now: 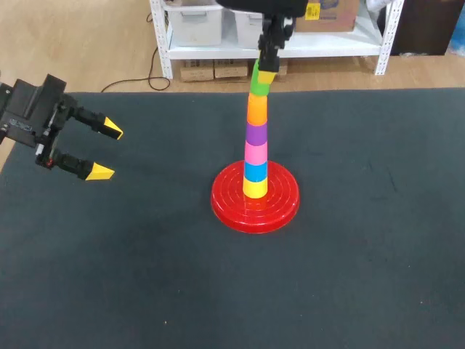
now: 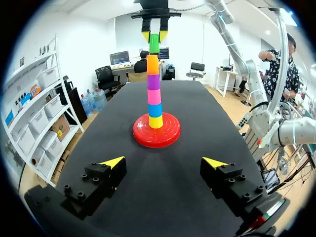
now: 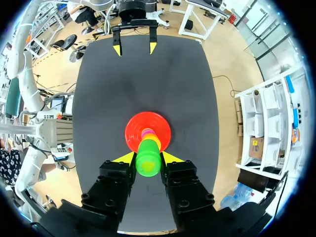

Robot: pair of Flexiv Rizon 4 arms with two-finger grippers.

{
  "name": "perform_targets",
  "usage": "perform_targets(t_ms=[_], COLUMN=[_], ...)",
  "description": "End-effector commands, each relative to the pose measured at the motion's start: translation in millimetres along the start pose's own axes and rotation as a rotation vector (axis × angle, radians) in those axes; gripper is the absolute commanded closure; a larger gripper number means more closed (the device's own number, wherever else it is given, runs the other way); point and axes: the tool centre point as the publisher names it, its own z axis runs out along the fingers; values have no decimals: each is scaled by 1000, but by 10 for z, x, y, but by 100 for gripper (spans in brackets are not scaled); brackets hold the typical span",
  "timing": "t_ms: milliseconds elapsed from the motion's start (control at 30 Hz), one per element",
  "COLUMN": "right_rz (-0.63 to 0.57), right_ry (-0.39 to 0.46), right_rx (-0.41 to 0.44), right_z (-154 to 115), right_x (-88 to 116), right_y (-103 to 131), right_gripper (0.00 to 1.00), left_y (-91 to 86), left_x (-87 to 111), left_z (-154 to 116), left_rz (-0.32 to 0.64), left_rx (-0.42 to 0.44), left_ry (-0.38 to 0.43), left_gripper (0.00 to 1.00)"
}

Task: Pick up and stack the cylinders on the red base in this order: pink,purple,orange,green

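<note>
A red base [image 1: 255, 206] stands mid-table with a tower on it: yellow, blue, pink [image 1: 255, 153], purple [image 1: 256, 134] and orange [image 1: 257, 109] cylinders. The green cylinder [image 1: 259, 86] is at the very top, held just above the orange one. My right gripper [image 1: 264, 73] comes down from above and is shut on it; in the right wrist view its yellow tips flank the green cylinder [image 3: 148, 158]. My left gripper [image 1: 103, 150] hangs open at the table's left, well away from the tower [image 2: 154, 89], nothing between its fingers.
The dark table [image 1: 363, 276] carries only the base and tower. Open surface lies all around the base, between it and the left gripper and towards the front edge.
</note>
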Motion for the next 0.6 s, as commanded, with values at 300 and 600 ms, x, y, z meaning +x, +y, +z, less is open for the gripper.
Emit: perform_targets(t_ms=[300, 600], right_rz=[-9, -24], right_ry=[18, 24], right_rx=[-15, -20], right_z=[75, 111], right_x=[-30, -46], right_y=[-70, -46], right_gripper=[100, 100], left_y=[6, 6], left_x=[7, 7], left_z=[-1, -1], left_rz=[1, 1], left_rx=[1, 1], left_ry=[0, 0], left_gripper=[0, 0])
